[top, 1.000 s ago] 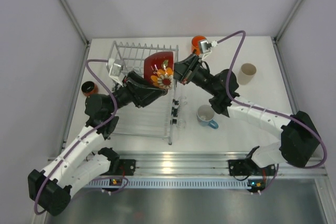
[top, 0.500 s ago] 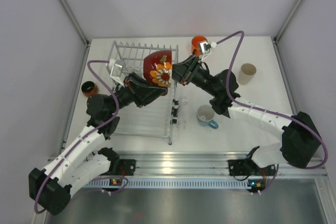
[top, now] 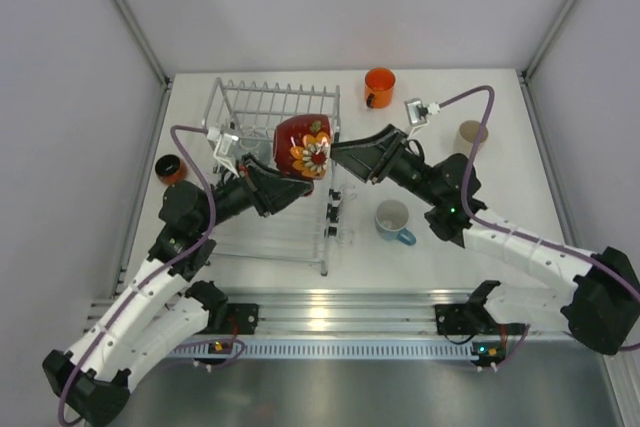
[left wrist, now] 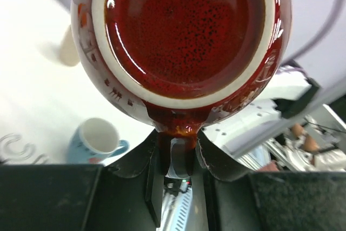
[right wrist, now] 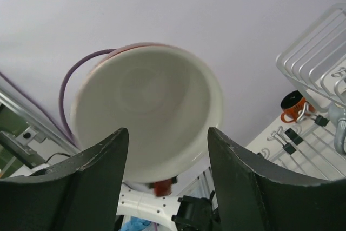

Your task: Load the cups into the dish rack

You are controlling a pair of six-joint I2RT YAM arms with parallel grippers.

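Holding the glossy red ceramic mug [top: 303, 142] above the silver wire dish rack [top: 262, 102], my left end effector [left wrist: 178, 154] pinches its handle. My right end effector [top: 345, 155] stands spread beside the rim. I'd back that clear first, then tip the mug mouth-down between the tines.

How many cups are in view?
6: red cup in the left gripper over the dish rack; orange cup at the far edge; beige cup far right; blue cup right of the rack; dark cup left of it; grey-blue cup in the rack.

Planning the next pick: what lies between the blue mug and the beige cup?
The right arm crosses between blue mug and beige cup, shown in the top view.
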